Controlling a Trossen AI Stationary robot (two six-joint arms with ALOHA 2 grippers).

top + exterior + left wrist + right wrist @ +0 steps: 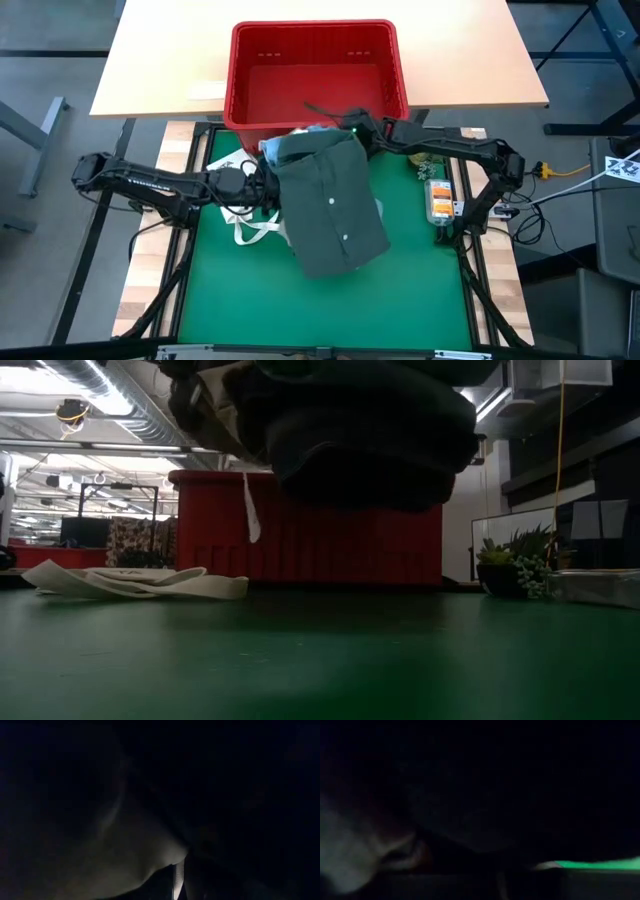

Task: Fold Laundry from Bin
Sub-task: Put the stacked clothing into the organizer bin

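Both your left gripper (268, 180) and right gripper (352, 128) are clamped on the dark olive-green buttoned garment (330, 205); its hem below them could snag the white strapped tote bag (255, 228).

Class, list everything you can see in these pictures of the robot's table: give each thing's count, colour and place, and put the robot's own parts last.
Dark olive-green buttoned shirt: one, held up off the green mat, in front of the crate.
Light blue garment: one, peeking out at the shirt's top left edge.
Large rectangular red plastic crate: one, at the mat's far edge; looks empty.
White tote bag with looped straps: one, flat on the mat, left of the shirt.
Green table mat: one, covering the work area.
Small potted green plant: one, at the mat's right edge.
Left gripper: shut on the shirt's left edge.
Right gripper: shut on the shirt's top right corner.
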